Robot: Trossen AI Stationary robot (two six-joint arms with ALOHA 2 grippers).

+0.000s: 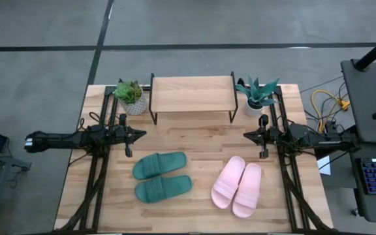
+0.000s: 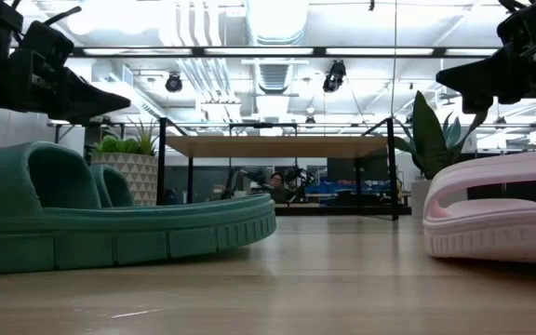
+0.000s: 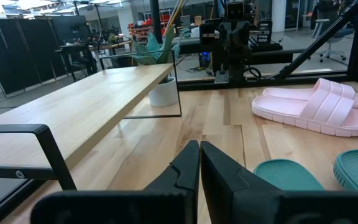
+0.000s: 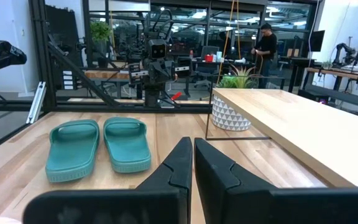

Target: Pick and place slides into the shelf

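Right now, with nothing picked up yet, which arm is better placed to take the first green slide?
Probably the left. The left gripper hovers shut just above the green pair on its side of the table. The right gripper, also shut, sits nearer the pink pair. The shelf holds nothing.

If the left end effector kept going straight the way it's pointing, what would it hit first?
Probably nothing on the table. The left end effector points across toward the right end effector, passing between the shelf and the green slides. The right arm's tip would likely come first.
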